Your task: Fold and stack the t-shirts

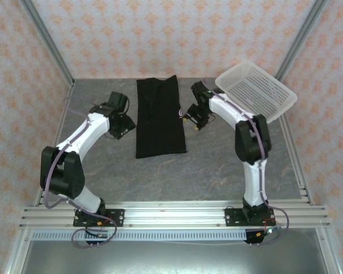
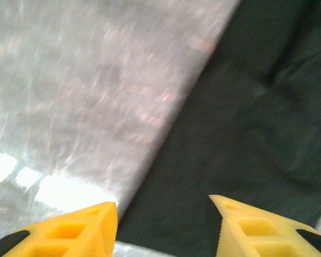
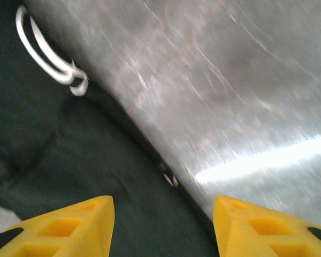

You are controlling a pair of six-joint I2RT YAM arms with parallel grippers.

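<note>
as laid out on the grey stone-patterned worktop (image 1: 217, 171), one black t-shirt (image 1: 160, 117) was folded into a long narrow panel with a black face up. it lay flat at the middle of the surface, running from the rear toward the near side.

left tool (image 1: 124, 123): sat just beside the shirt's left edge, about halfway along it. its yellow fingers (image 2: 69, 233) stood apart with nothing held between them, above black cloth and bare worktop.

right tool (image 1: 191, 121): sat just beside the shirt's right edge, opposite the left tool. its yellow fingers (image 3: 262, 227) were likewise spread and gripped nothing, over the shirt's edge where cloth met worktop.

white round printed logo: lay on the black cloth close to that right edge.

small pale tag (image 3: 169, 178): sat at the edge line of the cloth, too blurred to make out.

white plastic mesh basket (image 1: 256, 91): sat in the rear right corner, tilted, well apart from the shirt.
</note>
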